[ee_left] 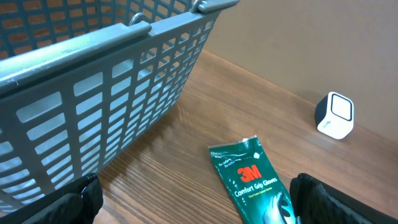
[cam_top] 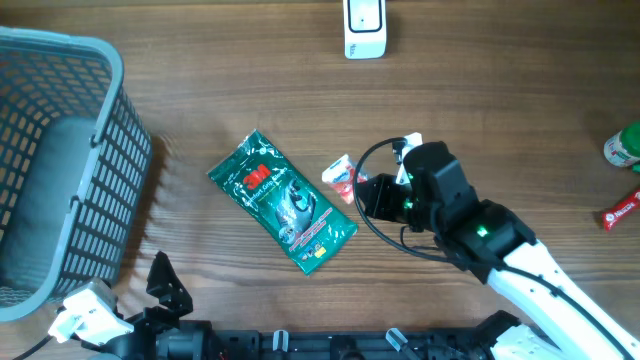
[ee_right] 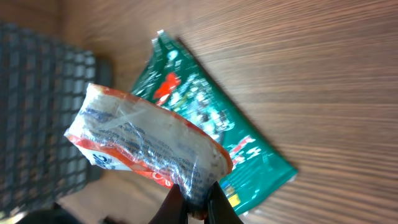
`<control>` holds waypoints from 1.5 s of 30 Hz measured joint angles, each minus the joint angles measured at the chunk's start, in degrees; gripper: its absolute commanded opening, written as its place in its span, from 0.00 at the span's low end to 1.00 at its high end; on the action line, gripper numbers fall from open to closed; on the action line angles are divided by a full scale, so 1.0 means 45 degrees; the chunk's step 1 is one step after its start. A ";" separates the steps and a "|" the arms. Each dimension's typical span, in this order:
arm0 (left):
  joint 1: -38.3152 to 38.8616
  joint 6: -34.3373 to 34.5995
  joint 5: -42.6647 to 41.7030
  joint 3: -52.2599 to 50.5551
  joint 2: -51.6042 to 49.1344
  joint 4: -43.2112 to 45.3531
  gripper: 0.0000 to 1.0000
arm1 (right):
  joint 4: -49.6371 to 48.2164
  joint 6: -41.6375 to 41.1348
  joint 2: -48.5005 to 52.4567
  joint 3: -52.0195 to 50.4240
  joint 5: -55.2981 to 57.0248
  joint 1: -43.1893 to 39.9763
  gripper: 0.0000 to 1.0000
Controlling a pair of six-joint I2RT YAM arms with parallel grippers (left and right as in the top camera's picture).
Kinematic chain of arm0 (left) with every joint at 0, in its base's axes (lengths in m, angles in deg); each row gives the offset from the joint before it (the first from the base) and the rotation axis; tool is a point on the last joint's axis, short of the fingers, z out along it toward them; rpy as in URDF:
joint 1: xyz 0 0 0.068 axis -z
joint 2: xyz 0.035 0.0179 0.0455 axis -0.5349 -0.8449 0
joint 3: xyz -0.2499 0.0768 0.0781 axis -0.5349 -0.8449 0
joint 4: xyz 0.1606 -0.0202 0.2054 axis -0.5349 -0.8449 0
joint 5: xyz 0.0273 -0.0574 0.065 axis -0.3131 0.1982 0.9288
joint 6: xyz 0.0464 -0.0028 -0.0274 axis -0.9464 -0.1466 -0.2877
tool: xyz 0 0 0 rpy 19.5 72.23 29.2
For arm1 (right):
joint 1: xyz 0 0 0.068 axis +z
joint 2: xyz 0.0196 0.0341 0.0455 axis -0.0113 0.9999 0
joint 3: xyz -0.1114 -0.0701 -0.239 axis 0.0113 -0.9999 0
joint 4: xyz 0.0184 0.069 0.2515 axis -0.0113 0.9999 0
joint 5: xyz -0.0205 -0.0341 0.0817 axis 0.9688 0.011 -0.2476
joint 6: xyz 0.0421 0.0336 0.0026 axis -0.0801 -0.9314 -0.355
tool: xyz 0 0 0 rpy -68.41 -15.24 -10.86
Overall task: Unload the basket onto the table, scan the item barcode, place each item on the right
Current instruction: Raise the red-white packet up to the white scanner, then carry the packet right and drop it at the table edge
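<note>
Being clamped at one end by right gripper (ee_right: pixel 195 200), small red-and-white plastic packet (ee_right: pixel 146 146) is held just beside green 3M gloves pack (cam_top: pixel 283 201). White scanner (cam_top: pixel 364 27) is seen well apart, at far edge. Left gripper (ee_left: pixel 199 200) is spread wide near grey basket (cam_top: pixel 125 170).

I saw the table (cam_top: pixel 500 120) as smooth brown wood grain with a faint sheen. At the left of the frame, the basket (cam_top: pixel 120 180) looked like matt grey plastic. The green packet (cam_top: pixel 283 203) was glossy film, the small packet (ee_right: pixel 143 146) crinkled shiny wrap, and the scanner (cam_top: pixel 365 28) smooth white plastic.
</note>
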 measured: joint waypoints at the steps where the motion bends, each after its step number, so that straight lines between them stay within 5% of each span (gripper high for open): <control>1: 0.0000 0.0000 0.0000 0.0000 0.0000 0.0000 1.00 | 0.0000 0.0005 0.0223 0.0000 0.0209 0.0000 0.04; 11: 0.0000 0.0000 0.0000 -0.0005 0.0000 0.0000 1.00 | -0.0976 0.0593 0.1030 0.0000 0.4420 0.0000 0.04; 19: 0.0000 0.0000 0.0000 -0.0005 -0.0005 0.0024 1.00 | -0.7626 0.2511 0.4799 0.0092 0.5542 -0.1511 0.05; 22: 0.0000 0.0000 0.0000 -0.0005 0.0000 0.0005 1.00 | -0.8607 0.2735 0.6343 0.0714 0.5440 -0.2516 0.05; 33: 0.0000 0.0000 -0.0005 -0.0005 0.0000 -0.0010 1.00 | -0.8359 0.6635 1.4479 1.1006 0.5503 -0.3264 0.05; 45: 0.0000 0.0000 0.0000 0.0000 0.0000 -0.0005 1.00 | -0.7417 0.7135 1.5266 1.1978 0.6679 -0.3332 0.04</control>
